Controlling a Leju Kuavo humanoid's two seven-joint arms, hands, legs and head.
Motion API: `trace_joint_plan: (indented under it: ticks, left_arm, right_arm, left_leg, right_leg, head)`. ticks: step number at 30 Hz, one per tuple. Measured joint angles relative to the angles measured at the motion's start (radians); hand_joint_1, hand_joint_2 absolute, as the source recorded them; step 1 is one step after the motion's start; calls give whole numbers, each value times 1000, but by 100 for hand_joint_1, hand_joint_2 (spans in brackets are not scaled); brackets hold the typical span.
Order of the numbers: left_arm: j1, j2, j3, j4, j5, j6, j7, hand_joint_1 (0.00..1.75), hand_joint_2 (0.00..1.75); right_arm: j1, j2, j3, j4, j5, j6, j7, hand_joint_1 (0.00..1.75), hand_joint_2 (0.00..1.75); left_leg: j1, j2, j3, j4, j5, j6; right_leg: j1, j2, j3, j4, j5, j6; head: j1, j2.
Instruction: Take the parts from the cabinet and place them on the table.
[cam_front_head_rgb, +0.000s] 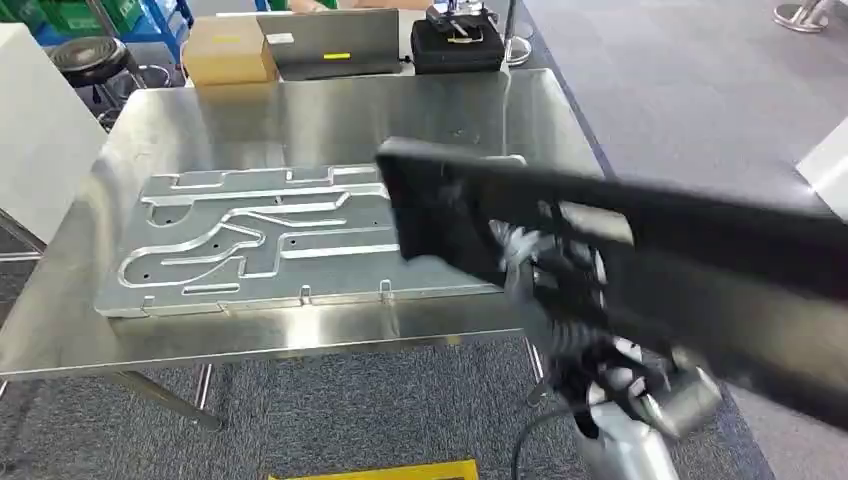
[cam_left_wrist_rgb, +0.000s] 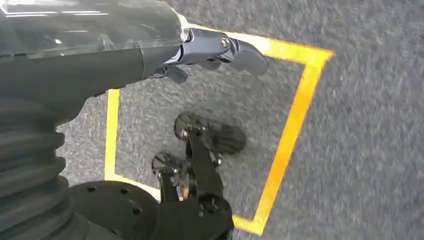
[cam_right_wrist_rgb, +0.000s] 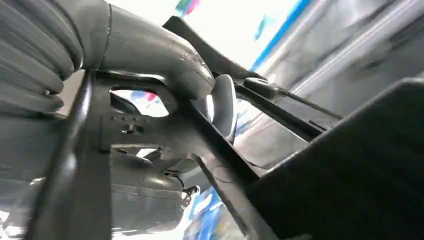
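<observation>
cardboard box and grey laptop beyond the worktop's far edge, black stool nearby, yellow floor tape

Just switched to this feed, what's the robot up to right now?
It is carrying a long black part in its right robot hand, held above the right end of the steel table. A machined metal plate with routed grooves already lies flat on that table. The left robot hand hangs at the robot's side over grey carpet with yellow floor tape, holding nothing. The black part is not yet set down.
</observation>
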Motion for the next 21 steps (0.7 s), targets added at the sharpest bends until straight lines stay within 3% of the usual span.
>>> trace_joint_plan:
  ticks: [2,4,5,7,8,9,10,12,13,14,16,17,18,19,21]
  left_arm:
    - [-4,1,-2,0,-4,-2,-7,0,175]
    - [-5,1,-8,0,-13,-5,-16,0,175]
    - [-9,2,-9,0,-17,-6,-18,0,175]
    - [-12,3,-11,0,-22,-6,-20,0,175]
    - [-13,5,-12,0,-24,-7,-20,0,175]
    - [-11,5,-14,0,-24,-8,-20,0,175]
    - [-10,5,-15,0,-25,-8,-20,0,175]
    - [-11,5,-18,0,-28,-8,-19,0,175]
    - [-11,5,-19,0,-30,-8,-19,0,175]
    - [-12,5,-20,0,-31,-8,-19,0,175]
    - [-10,6,-23,0,-31,-8,-18,0,175]
    - [-9,6,-24,0,-31,-8,-18,0,175]
    - [-10,6,-25,0,-31,-8,-18,0,175]
    - [-11,8,-25,0,-31,-8,-18,0,175]
    - [-12,9,-27,0,-31,-7,-18,0,175]
  right_arm:
    - [-98,-14,-78,155,46,-52,21,175,175]
    - [-221,-34,-126,320,144,-138,92,175,175]
    - [-291,-45,-149,429,205,-178,119,175,175]
    - [-393,-70,-172,598,295,-227,157,175,175]
    - [-425,-79,-177,674,317,-237,167,175,175]
    - [-459,-90,-180,748,337,-246,183,175,175]
    - [-491,-92,-182,809,348,-257,197,175,175]
    - [-544,-99,-185,909,360,-269,206,175,175]
    - [-569,-103,-190,954,363,-272,210,175,175]
    - [-592,-105,-193,998,364,-273,210,175,175]
    - [-612,-106,-195,1047,366,-275,210,175,175]
    - [-618,-106,-195,1063,367,-276,210,175,175]
    - [-625,-106,-195,1084,368,-277,210,175,175]
    - [-630,-106,-195,1100,370,-278,211,175,175]
    - [-649,-105,-195,1135,398,-297,224,175,175]
  left_leg:
    - [-2,-6,-3,1,5,13]
    - [5,-7,1,-7,9,22]
    - [5,-6,0,-7,7,28]
    - [4,-7,1,-7,3,34]
    - [4,-9,2,-7,2,35]
    - [4,-11,5,-7,-1,35]
    - [4,-12,10,-6,-4,34]
    - [4,-15,21,-6,-11,29]
    - [5,-17,23,-7,-15,25]
    - [-1,-20,20,-4,-16,19]
    - [0,-20,16,-8,-14,11]
    - [1,-20,19,-12,-13,5]
    - [-4,-19,21,-13,-16,-2]
    - [0,-15,15,3,-30,-6]
    - [0,-10,-45,129,-96,-12]
  right_leg:
    - [-2,-5,3,-5,-3,13]
    - [-6,-15,-8,20,-22,25]
    - [-7,-19,-39,78,-51,30]
    - [-9,-19,-132,246,-112,38]
    - [-11,-19,-171,303,-119,40]
    - [-13,-19,-192,312,-98,41]
    - [-15,-19,-187,274,-55,41]
    - [-15,-20,-129,109,57,35]
    - [-14,-20,-105,28,91,30]
    - [-4,-19,-100,19,85,27]
    - [-2,-18,-99,8,76,18]
    - [-2,-18,-100,9,75,13]
    - [-11,-18,-97,0,79,5]
    - [-12,-20,-89,-6,81,0]
    - [-11,-23,-86,-7,77,-13]
  head:
    - [0,0]
    - [0,0]
    - [0,0]
    - [0,0]
    - [0,0]
    - [0,0]
    - [0,0]
    - [0,0]
    - [0,0]
    - [0,0]
    - [0,0]
    - [0,0]
    - [0,0]
    - [0,0]
    - [0,0]
